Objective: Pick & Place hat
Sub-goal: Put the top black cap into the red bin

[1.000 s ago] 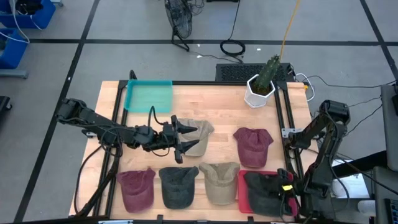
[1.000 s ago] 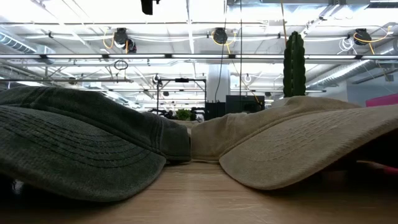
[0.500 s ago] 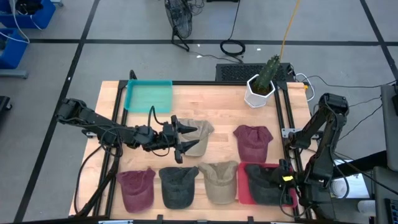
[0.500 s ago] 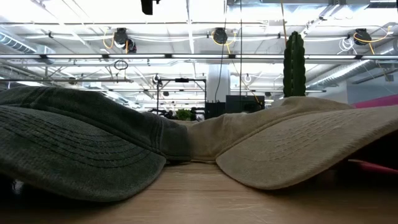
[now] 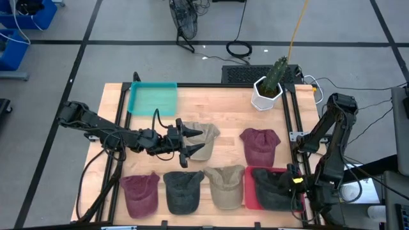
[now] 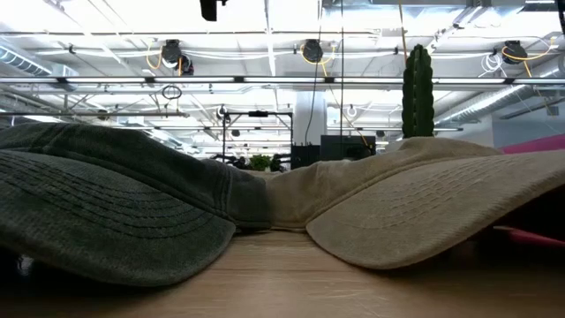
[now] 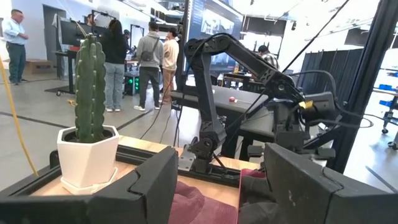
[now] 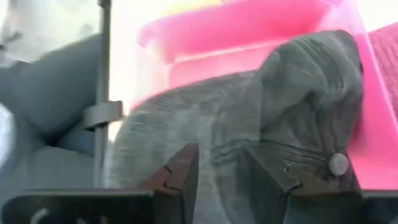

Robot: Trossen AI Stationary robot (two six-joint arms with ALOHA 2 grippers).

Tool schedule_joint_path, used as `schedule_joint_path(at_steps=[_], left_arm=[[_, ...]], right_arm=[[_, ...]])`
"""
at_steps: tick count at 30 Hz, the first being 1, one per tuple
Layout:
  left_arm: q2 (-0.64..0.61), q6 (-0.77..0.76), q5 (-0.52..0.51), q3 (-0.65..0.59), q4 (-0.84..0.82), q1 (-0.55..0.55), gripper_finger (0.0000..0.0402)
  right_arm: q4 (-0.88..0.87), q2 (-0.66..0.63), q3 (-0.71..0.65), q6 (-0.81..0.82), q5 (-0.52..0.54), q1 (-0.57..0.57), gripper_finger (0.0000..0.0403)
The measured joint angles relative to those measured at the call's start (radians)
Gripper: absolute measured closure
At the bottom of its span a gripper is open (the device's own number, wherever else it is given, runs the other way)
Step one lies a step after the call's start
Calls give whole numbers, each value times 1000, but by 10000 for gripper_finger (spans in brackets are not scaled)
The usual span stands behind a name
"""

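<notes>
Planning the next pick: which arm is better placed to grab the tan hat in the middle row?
Left. Its open gripper hovers right at the tan hat, while the right gripper is over the black hat in the pink tray.

A potted cactus (image 5: 271, 86) stands at the table's far edge; people (image 7: 149, 65) stand beyond.
</notes>
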Motion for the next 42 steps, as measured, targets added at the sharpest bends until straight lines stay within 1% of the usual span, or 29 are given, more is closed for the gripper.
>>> schedule_joint_path(at_steps=[4,7,10,13,15,20,23,28,35,40,42], left_arm=[[0,-8,0,0,0,0,163],[0,-10,0,0,0,0,163],[0,-10,0,0,0,0,163],[0,-10,0,0,0,0,163],[0,-11,0,0,0,0,163],[0,-18,0,0,0,0,163],[0,-19,0,0,0,0,163],[0,-17,0,0,0,0,163],[0,-18,0,0,-4,0,163],[0,-18,0,0,-5,0,163],[0,-17,0,0,-4,0,163]], right_arm=[[30,-80,0,-9,4,-11,275],[122,-123,0,-96,40,-15,274],[264,-118,0,-241,56,-14,279],[378,-75,-24,-334,1,-15,291],[403,-40,-49,-325,-51,-20,301],[411,27,-127,-197,-192,-41,325],[426,43,-170,-151,-236,-46,335],[506,41,-222,-160,-238,-47,347],[629,10,-228,-207,-268,-52,351],[712,-54,-228,-291,-260,-73,351],[706,-87,-224,-346,-229,-88,351]])
